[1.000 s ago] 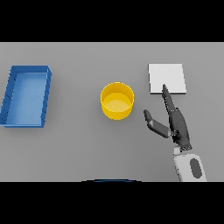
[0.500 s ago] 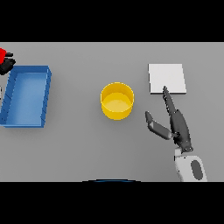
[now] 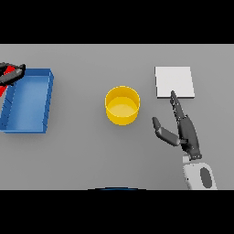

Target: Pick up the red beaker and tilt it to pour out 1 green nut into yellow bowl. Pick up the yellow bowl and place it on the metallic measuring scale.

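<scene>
The left robot hand (image 3: 13, 72) has come further in from the left edge, above the far corner of the blue plastic tray (image 3: 28, 101). Its fingers are curled round the small red beaker (image 3: 4, 77). A second ago neither showed at all. So pouring looks next.

The round yellow bowl (image 3: 122, 105) sits mid-bench, unmoved. The right robot hand (image 3: 182, 129) rests spread beside it, fingertip reaching the flat metallic measuring scale (image 3: 174, 82).

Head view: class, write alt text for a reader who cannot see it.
A yellow bowl sits mid-table between a blue tray and a metallic scale. At the far left edge the left hand holds the red beaker above the tray's corner. The right hand rests open near the scale.
</scene>
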Robot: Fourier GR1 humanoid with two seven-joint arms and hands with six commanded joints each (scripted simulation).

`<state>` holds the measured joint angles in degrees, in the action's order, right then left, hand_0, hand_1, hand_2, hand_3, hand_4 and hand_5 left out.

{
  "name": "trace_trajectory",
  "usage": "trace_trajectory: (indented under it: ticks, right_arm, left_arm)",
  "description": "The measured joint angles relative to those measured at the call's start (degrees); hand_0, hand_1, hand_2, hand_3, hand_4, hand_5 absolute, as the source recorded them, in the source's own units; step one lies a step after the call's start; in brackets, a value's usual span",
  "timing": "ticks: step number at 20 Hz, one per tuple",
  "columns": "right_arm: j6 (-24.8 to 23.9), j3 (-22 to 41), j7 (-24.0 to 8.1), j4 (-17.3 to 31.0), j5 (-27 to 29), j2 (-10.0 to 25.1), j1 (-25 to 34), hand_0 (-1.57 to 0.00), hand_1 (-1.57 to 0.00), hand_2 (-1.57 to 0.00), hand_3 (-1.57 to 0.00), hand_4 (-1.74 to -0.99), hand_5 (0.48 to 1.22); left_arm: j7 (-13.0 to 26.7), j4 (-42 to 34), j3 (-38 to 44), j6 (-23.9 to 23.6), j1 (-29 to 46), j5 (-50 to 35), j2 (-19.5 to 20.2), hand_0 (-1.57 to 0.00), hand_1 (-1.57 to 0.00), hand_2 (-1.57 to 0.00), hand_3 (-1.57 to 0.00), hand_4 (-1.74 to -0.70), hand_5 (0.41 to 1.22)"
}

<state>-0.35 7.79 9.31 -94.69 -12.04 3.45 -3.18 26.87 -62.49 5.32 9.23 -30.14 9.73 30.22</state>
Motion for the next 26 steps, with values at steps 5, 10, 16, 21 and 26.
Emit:
trace_trajectory:
  ticks: [5, 10, 16, 21, 26]
  right_arm:
    - [-1.12, -0.03, -1.11, 0.38, -1.53, 0.36, 1.32, 0.00, 0.00, 0.00, 0.00, -1.158, 0.665]
    - [-2.83, 1.58, -5.46, -0.52, -5.70, 0.37, 1.45, 0.00, 0.00, 0.00, 0.00, -1.115, 0.638]
    - [4.73, 6.58, -6.64, 0.99, -14.30, 9.93, 9.47, 0.00, 0.00, 0.00, 0.00, -1.128, 0.637]
    - [10.30, 13.52, -5.87, 5.99, -24.98, 16.62, 19.51, 0.00, 0.00, 0.00, 0.00, -1.152, 0.632]
    - [15.34, 20.26, -0.95, 11.89, -31.19, 19.21, 28.36, 0.00, 0.00, 0.00, 0.00, -1.161, 0.643]
  left_arm:
    - [2.58, 1.70, -3.50, 1.70, -0.51, 4.51, 1.65, -0.16, -0.14, -0.14, -0.14, -0.80, 0.627]
    - [-1.59, 0.58, -3.19, -0.43, -0.28, 4.63, 1.25, -0.05, -0.05, -0.04, -0.05, -0.78, 0.635]
    - [-2.93, -1.83, -2.42, -1.77, -0.03, 2.58, -1.00, -0.01, -0.01, -0.01, -0.01, -0.80, 0.673]
    - [-2.25, -2.67, -2.04, -1.41, 1.37, 1.69, -1.39, 0.00, 0.00, 0.00, 0.00, -0.81, 0.688]
    - [-2.65, -3.22, -1.91, -0.61, 1.68, 1.44, -0.81, 0.00, 0.00, 0.00, 0.00, -0.80, 0.691]
